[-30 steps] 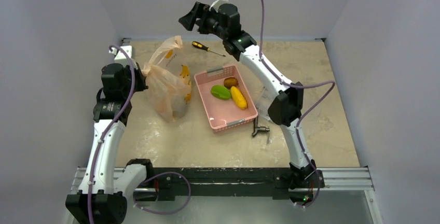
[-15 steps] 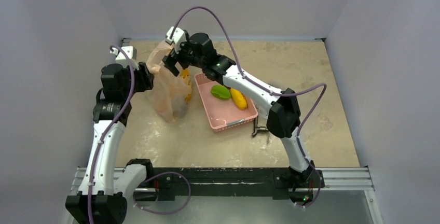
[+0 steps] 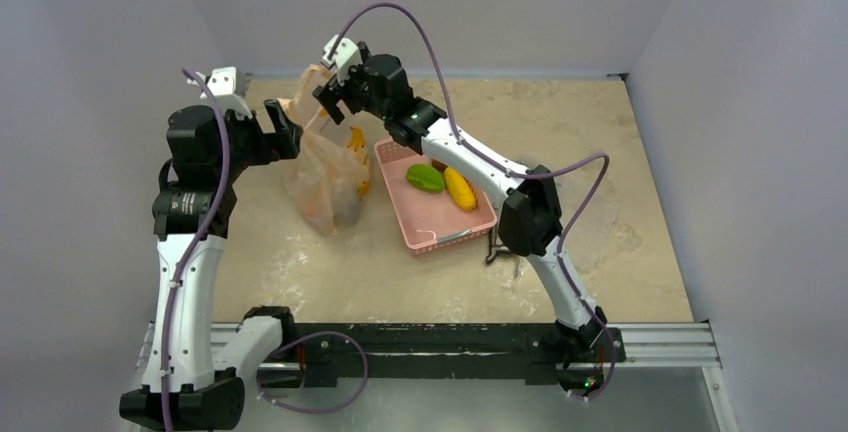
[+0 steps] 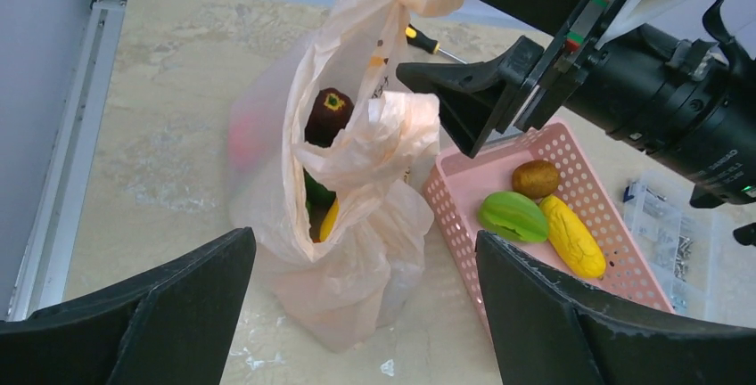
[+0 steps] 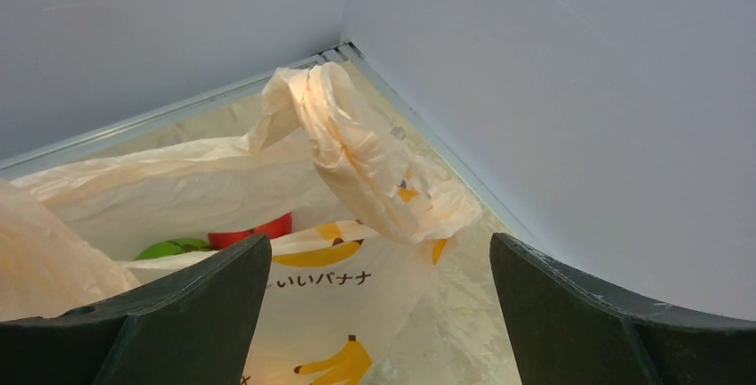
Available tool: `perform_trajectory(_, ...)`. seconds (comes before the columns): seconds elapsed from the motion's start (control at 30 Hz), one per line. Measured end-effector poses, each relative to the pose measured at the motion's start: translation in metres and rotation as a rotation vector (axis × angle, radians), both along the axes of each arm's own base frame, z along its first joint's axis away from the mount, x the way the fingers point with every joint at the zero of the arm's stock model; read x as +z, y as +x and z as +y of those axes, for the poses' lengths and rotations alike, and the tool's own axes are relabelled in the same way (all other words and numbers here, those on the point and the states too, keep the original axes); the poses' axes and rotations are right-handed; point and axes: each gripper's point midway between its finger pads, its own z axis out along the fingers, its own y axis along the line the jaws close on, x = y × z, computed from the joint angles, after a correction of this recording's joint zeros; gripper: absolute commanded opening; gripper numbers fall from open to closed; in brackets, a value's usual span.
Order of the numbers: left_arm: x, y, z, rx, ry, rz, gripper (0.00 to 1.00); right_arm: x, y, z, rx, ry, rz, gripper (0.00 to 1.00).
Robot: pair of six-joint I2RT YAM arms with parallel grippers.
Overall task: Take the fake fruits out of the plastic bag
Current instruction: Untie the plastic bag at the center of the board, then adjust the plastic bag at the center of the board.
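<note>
The plastic bag (image 3: 325, 177) stands upright left of the pink basket, its mouth open (image 4: 343, 198). Inside it I see a dark purple-brown fruit (image 4: 327, 115), a green one (image 4: 316, 193) and a yellow one (image 4: 328, 221). The right wrist view shows a red apple (image 5: 254, 229) and a green fruit (image 5: 174, 249) inside the bag. My left gripper (image 3: 284, 128) (image 4: 364, 242) is open just left of the bag, holding nothing. My right gripper (image 3: 329, 102) (image 5: 379, 247) is open over the bag's top, by its raised handle (image 5: 357, 153).
The pink basket (image 3: 470, 230) (image 4: 446, 198) holds a flat green fruit (image 4: 513, 216), a yellow oblong fruit (image 4: 571, 238) and a brown kiwi (image 4: 536, 178). A screwdriver (image 4: 421, 39) lies behind the bag. A clear packet (image 4: 664, 225) and a metal piece (image 3: 500, 249) lie right of the basket.
My left gripper has opened, let go of the bag and moved up. The right arm has swung from the back wall down to the bag's top.
</note>
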Motion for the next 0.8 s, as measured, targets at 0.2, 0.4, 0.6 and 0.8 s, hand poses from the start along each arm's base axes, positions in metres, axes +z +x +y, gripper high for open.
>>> perform_trajectory(0.2,0.009,0.023,-0.004,-0.025,-0.011,0.033,0.82,0.012,0.008,0.008,-0.012,0.078,-0.022,0.82)
perform_trajectory(0.4,-0.009,0.047,-0.009,-0.052,-0.028,0.109,0.34,0.015,0.021,0.023,-0.015,0.174,-0.039,0.40)
perform_trajectory(0.6,0.003,0.048,-0.027,-0.150,-0.069,0.089,0.00,0.011,0.039,0.038,-0.022,0.309,-0.034,0.00)
perform_trajectory(0.8,-0.001,0.007,-0.059,-0.329,-0.149,0.075,0.00,0.031,0.053,0.035,-0.074,0.544,0.008,0.00)
